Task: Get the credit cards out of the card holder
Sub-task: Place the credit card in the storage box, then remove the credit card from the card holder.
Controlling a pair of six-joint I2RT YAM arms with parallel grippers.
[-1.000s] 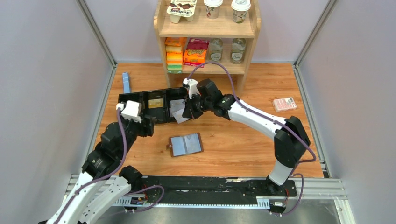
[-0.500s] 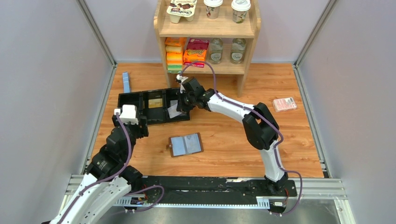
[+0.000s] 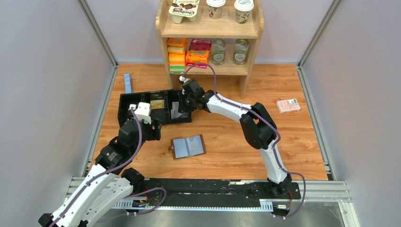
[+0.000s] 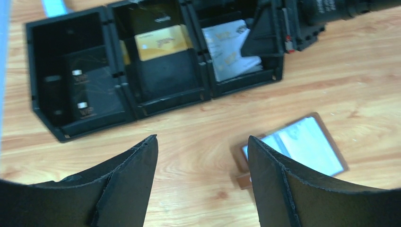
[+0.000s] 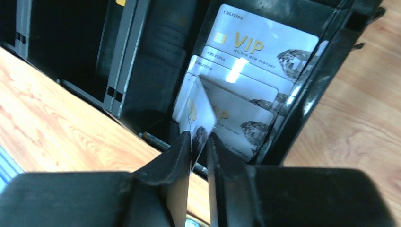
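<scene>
The card holder [image 3: 188,146] lies open on the table, brown-edged with its grey-blue inside up; it also shows in the left wrist view [image 4: 302,144]. My right gripper [image 5: 198,142] is slightly open, letting go of a silvery credit card [image 5: 201,111], on edge over the right compartment of the black tray [image 3: 156,108]. Several more silvery credit cards [image 5: 246,80] lie stacked in that compartment. From above, the right gripper [image 3: 185,101] is at the tray's right end. My left gripper [image 4: 201,146] is open and empty above bare wood, left of the holder, and in the top view [image 3: 155,131] sits just in front of the tray.
The tray's middle compartment holds a gold card [image 4: 158,42], its left one a black card [image 4: 90,90]. A narrow blue strip [image 3: 127,82] lies at the back left, a pink-red packet [image 3: 288,105] at the right. A wooden shelf [image 3: 210,38] with goods stands behind the tray.
My right gripper has carried the silvery card left and back, from the tray's front right corner to over its right compartment. My left gripper has come down.
</scene>
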